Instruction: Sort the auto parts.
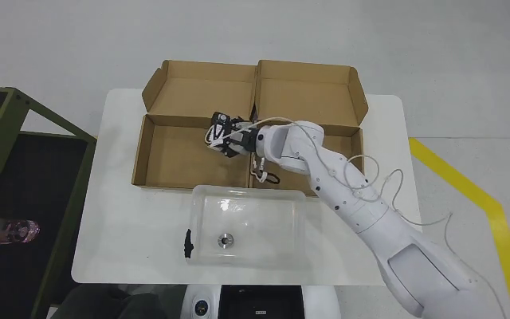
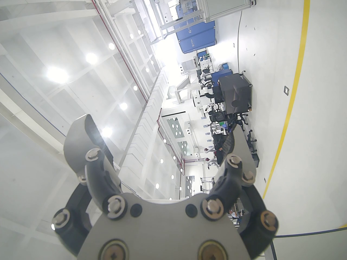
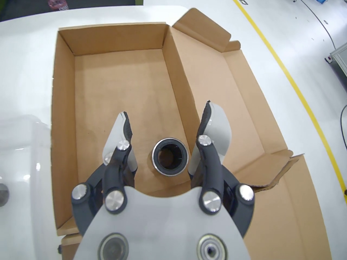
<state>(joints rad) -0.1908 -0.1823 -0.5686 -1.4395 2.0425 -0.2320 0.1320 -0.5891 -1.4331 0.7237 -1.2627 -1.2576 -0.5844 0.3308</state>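
Cardboard box [image 3: 64, 96] is holding one metal ring [image 3: 170, 158] directly beneath the right gripper [image 3: 166, 114], whose fingers are standing apart, empty. On the near side of the gripper, a round part [image 1: 225, 239] and possibly a dark piece [image 1: 188, 244] are waiting at the clear tub [image 1: 247, 190] to be sorted.
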